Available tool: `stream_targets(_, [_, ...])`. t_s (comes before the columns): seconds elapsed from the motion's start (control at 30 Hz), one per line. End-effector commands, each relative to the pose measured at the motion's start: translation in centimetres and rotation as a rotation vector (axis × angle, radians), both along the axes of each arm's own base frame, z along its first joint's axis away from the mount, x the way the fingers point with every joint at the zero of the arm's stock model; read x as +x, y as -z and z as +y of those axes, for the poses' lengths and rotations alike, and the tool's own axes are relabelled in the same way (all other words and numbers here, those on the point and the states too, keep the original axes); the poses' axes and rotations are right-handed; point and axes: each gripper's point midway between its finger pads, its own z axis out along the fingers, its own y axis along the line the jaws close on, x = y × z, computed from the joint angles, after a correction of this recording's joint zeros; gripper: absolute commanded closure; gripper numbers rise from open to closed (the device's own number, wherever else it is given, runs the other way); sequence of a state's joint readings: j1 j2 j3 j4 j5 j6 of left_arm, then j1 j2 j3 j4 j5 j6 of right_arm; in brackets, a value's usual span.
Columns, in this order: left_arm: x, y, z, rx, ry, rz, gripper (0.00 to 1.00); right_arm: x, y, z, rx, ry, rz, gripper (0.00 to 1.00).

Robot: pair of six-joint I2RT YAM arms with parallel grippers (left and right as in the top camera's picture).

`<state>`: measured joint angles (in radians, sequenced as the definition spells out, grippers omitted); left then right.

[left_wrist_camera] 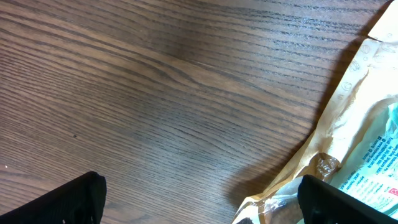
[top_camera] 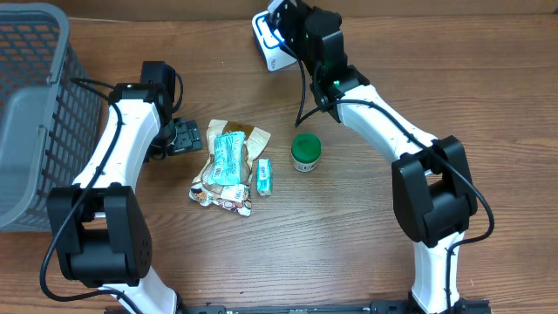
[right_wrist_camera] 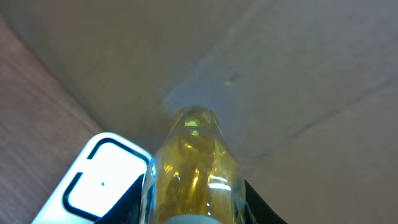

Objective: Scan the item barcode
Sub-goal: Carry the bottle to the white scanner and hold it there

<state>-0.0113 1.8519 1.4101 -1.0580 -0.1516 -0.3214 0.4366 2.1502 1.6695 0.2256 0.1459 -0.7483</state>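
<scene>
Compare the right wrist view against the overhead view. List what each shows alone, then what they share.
Right wrist only: a yellow bottle clamped in the right gripper; from overhead it is hidden. Overhead only: the grey basket, the pile of packets, the green-lidded jar and the open left gripper beside the packets. Both: the white scanner with its blue outline.
</scene>
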Motion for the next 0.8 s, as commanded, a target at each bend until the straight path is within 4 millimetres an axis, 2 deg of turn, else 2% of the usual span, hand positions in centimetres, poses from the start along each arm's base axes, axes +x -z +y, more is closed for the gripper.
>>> stream_targets(0.0, [0.5,-0.7,0.3,0.008,0.001,-0.023,0.01,0.2,-0.3,1.1,-0.046,-0.065,-0.041,0.96])
stream_targets(0.17, [0.5,-0.7,0.3,0.008,0.001,-0.023,0.0,0.1,0.3,1.4,-0.099,-0.093,-0.047,0.96])
stream_targets(0.33, [0.5,-0.7,0.3,0.008,0.001,-0.023,0.0,-0.4,0.5,2.6,-0.148,-0.194,-0.069,0.96])
stream_targets(0.53, [0.5,-0.7,0.3,0.008,0.001,-0.023,0.0,-0.4,0.7,2.9,-0.203,-0.215,-0.095,0.96])
stream_targets(0.77, [0.5,-0.7,0.3,0.008,0.001,-0.023,0.01,0.6,3.3,2.8,-0.247,-0.23,-0.112,0.96])
